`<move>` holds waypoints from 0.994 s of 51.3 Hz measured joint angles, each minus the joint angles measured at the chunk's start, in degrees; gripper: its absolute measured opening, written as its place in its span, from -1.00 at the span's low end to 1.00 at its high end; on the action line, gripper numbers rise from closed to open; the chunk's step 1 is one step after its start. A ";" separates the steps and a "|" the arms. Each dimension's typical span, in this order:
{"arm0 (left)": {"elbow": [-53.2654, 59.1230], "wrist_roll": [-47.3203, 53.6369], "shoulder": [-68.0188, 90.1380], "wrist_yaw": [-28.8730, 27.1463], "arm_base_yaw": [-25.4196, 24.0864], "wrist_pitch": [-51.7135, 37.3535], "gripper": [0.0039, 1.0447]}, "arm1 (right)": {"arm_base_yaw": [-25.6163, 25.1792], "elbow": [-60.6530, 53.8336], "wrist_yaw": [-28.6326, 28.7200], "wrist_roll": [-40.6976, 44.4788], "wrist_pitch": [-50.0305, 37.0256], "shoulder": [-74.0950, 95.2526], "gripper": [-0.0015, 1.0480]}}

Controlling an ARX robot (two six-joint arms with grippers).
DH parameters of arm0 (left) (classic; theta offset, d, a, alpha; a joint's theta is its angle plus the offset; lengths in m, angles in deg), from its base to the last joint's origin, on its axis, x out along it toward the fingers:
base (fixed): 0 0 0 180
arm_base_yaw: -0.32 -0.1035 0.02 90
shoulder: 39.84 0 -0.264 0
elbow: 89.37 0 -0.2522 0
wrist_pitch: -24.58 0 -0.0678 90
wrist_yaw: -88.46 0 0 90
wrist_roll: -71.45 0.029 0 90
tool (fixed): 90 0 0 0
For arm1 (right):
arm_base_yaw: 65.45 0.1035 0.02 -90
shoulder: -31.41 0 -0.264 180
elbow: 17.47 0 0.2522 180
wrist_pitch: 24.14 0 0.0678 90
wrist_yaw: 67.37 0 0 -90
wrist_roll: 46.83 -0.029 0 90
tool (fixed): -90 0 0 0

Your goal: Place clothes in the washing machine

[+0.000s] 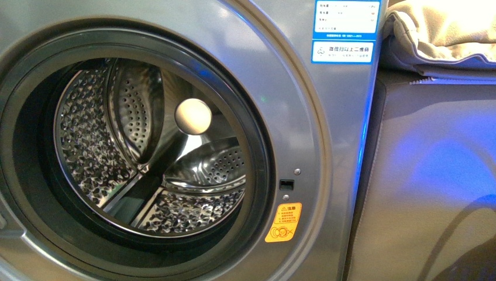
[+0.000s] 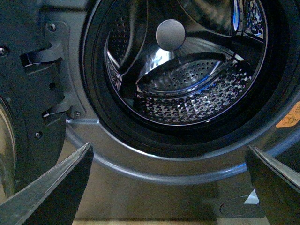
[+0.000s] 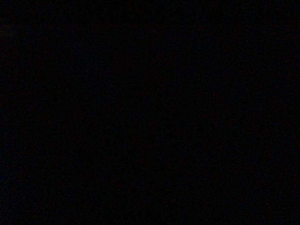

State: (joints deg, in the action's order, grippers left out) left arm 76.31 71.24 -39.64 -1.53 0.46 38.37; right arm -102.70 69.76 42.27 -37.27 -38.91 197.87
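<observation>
**Washer open, L gripper released in front of it**

Washing machine [image 1: 327,175] fills most of the front view, silver-grey front facing the robot. Its dark-rimmed porthole [image 1: 261,146] stands open w/ a clear look into the steel drum [image 1: 93,146]: perforated wall, shiny paddles, pale round hub [image 1: 193,116] at the back. Orange warning sticker [image 1: 284,222] sits just beside the porthole rim, lower right; a small latch slot [image 1: 286,184] is above it. Blue-white energy label [image 1: 347,17] is at the machine's top right corner.

Left gripper [image 2: 168,146] is released: its two dark fingers [image 2: 56,187] are spread wide apart w/ nothing between them, pointing at the machine's front below the porthole. Door hinge bracket [image 2: 56,47] shows next to the rim in the L wrist view.

Right of the machine is a plain grey-brown panel [image 1: 433,175], w/ a beige cushion [image 1: 450,29] on top.

R wrist view is dark, so the right gripper's state can't be told.
</observation>
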 joint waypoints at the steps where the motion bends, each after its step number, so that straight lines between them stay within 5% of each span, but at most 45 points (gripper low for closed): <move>1: 0.00 0.00 0.00 0.00 0.00 0.00 0.88 | -0.04 0.13 0.02 0.07 0.07 0.13 0.85; 30: 0.00 0.00 0.00 0.00 0.00 0.00 0.88 | -0.28 2.27 1.64 0.92 2.38 2.95 0.85; 51: 0.00 0.00 0.00 0.00 0.00 0.00 0.88 | -1.68 -4.83 -0.20 -1.44 -0.55 -4.17 -0.56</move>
State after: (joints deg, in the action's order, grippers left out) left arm 76.31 71.24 -39.64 -1.53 0.46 38.37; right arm -104.39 64.93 42.07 -38.71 -39.46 193.69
